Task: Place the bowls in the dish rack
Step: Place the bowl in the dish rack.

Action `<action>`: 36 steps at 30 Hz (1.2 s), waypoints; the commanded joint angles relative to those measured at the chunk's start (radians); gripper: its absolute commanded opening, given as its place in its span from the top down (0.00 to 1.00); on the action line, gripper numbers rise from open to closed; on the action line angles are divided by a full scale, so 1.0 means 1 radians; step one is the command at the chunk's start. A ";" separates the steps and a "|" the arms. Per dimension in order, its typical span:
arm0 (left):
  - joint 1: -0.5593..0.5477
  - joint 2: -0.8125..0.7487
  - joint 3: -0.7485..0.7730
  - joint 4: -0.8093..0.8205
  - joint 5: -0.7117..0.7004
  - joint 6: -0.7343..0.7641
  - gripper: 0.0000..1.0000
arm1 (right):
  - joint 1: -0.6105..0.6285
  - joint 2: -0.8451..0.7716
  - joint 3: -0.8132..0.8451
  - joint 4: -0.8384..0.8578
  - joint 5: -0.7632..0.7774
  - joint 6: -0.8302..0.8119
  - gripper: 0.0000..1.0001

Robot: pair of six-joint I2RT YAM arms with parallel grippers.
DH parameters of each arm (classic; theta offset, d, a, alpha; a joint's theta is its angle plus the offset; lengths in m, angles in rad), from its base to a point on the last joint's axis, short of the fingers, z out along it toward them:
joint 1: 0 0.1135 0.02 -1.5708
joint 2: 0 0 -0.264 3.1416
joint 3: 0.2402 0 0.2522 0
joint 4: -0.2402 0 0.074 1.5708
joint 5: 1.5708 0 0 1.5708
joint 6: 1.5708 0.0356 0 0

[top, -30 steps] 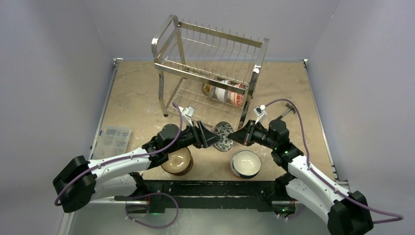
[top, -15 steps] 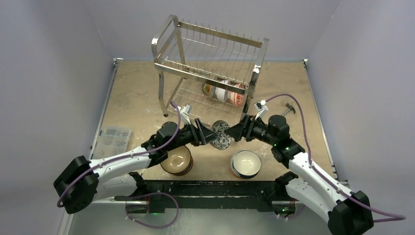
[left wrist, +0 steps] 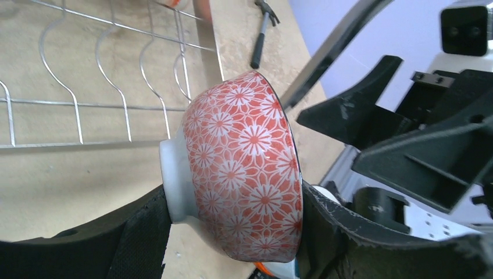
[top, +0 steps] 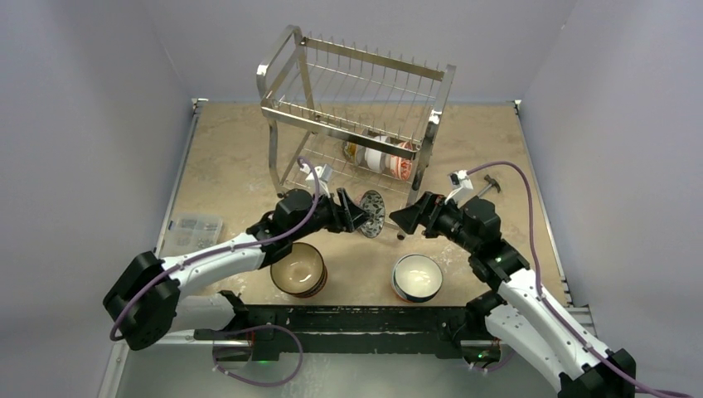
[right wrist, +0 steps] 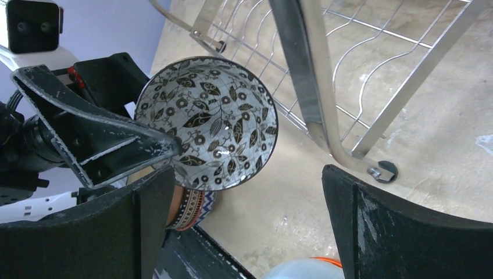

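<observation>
A red-patterned bowl with a black-and-white leafy inside hangs on its side just in front of the dish rack. My left gripper is shut on this bowl, one finger on its foot and one across its mouth. My right gripper stands wide open just right of the bowl, apart from it, with nothing between its fingers. Three bowls lie in the rack's lower tier. On the table stand a tan-and-brown bowl and a white bowl.
The rack's front right leg stands close to my right gripper. A small hammer lies right of the rack. A clear plastic box sits at the table's left edge. Grey walls close in the table.
My right gripper has let go of the patterned bowl, opened wide and drawn back to the right. My left gripper, still holding the bowl, has carried it toward the rack.
</observation>
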 commanded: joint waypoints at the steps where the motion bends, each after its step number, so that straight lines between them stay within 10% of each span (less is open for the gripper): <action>1: 0.009 0.061 0.065 0.139 -0.063 0.097 1.00 | 0.004 -0.021 0.051 -0.030 0.057 -0.014 0.02; 16: 0.014 0.287 0.153 0.341 -0.194 0.245 1.00 | 0.005 -0.060 0.070 -0.105 0.092 -0.030 0.01; 36: -0.059 0.458 0.317 0.215 -0.293 0.481 1.00 | 0.005 -0.073 0.085 -0.135 0.123 -0.046 0.01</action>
